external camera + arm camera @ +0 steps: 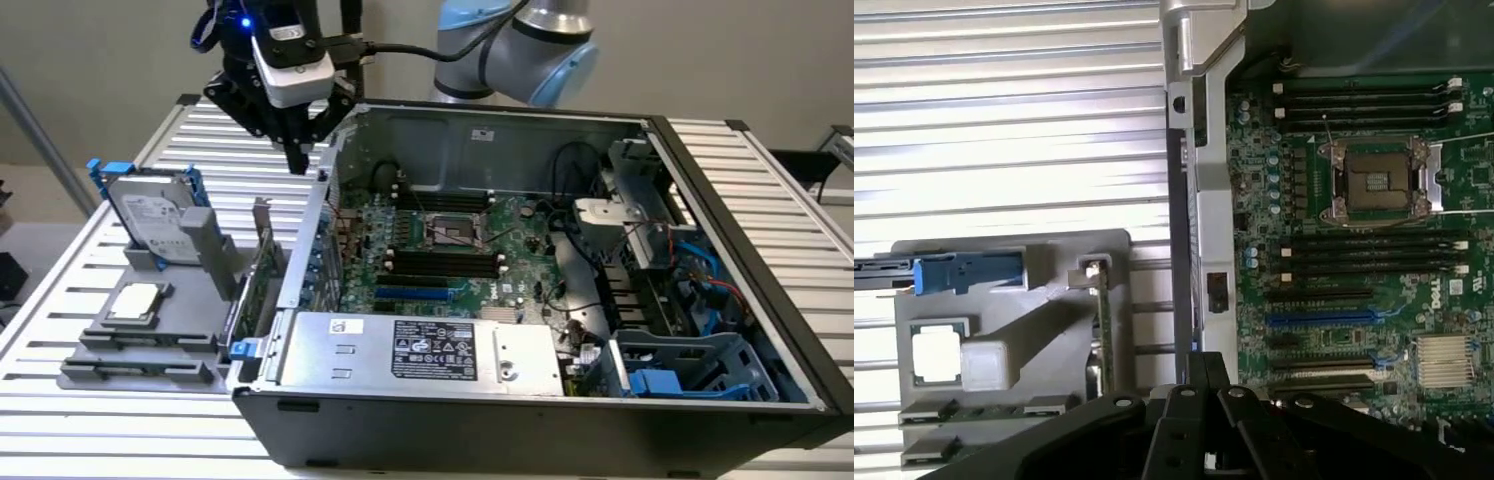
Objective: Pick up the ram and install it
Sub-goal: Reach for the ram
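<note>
At the exterior view's left, a slatted metal tabletop [67, 420] is carrying a gray parts fixture [180, 305]. A hard drive [150, 208] in a blue bracket is standing upright at the fixture's far end, and a square processor chip [138, 300] is lying flat in a pocket nearer the camera. The ram [144, 340] is sitting edge-up as a thin dark strip in a slot holder at the fixture's near end, well apart from the gripper; its chips are too small to make out. In the wrist view the ram [984, 409] is showing as a narrow dark line between gray clips. A larger card with a metal bracket [260, 265] is standing upright just beside the open computer case [534, 430]. The gripper [296, 150] is hovering above the case's wall at its far corner, its fingers pressed together and pinching nothing; in the wrist view the gripper [1201, 385] is pointing down at that same wall. Inside the case, the green motherboard [521, 235] is lying flat, showing an open processor socket [451, 232], black memory slots [434, 262] and a blue slot [414, 294]. A silver power supply [414, 350] is sitting along the near side, and a blue drive cage [694, 365] is filling the corner at the exterior view's right.
</note>
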You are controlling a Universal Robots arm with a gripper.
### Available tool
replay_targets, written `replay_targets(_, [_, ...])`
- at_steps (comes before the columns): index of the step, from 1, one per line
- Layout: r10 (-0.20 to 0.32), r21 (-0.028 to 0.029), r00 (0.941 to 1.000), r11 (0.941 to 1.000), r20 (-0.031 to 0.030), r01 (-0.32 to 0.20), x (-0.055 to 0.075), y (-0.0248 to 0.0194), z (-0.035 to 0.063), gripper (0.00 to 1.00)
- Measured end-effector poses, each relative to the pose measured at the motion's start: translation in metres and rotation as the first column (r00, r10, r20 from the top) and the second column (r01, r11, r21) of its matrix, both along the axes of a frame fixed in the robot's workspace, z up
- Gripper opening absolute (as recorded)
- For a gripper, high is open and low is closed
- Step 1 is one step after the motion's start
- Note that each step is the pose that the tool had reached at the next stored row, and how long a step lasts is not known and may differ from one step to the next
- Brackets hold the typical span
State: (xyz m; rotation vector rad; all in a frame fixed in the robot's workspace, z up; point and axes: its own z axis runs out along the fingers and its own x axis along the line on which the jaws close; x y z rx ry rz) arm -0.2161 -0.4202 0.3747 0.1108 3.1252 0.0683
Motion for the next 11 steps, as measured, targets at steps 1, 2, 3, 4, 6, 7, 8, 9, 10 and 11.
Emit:
replay_targets(1, [0.000, 0.0000, 1.0000, 1.0000, -0.0004, 0.000, -0.004, -0.0011, -0.0008, 0.11])
replay_targets(2, [0.000, 0.0000, 1.0000, 1.0000, -0.0007, 0.000, -0.008, -0.0023, -0.0016, 0.11])
replay_targets(3, [0.000, 0.0000, 1.0000, 1.0000, -0.0010, 0.000, -0.012, -0.0034, -0.0024, 0.11])
replay_targets(4, [0.000, 0.0001, 1.0000, 1.0000, -0.0013, 0.000, -0.016, -0.0045, -0.0033, 0.11])
replay_targets(6, [0.000, 0.0000, 1.0000, 1.0000, -0.0018, 0.000, -0.024, -0.0068, -0.0050, 0.11])
replay_targets(7, [0.000, 0.0000, 1.0000, 1.0000, -0.0019, 0.000, -0.028, -0.0081, -0.0058, 0.11])
replay_targets(8, [0.000, 0.0001, 1.0000, 1.0000, -0.0019, 0.000, -0.032, -0.0094, -0.0066, 0.11])
replay_targets(9, [0.000, 0.0001, 1.0000, 1.0000, -0.0019, 0.000, -0.036, -0.0108, -0.0072, 0.11])
replay_targets(10, [0.000, 0.0000, 1.0000, 1.0000, -0.0019, 0.000, -0.040, -0.0123, -0.0077, 0.11])
replay_targets(11, [0.000, 0.0001, 1.0000, 1.0000, -0.0019, 0.000, -0.044, -0.0139, -0.0083, 0.11])
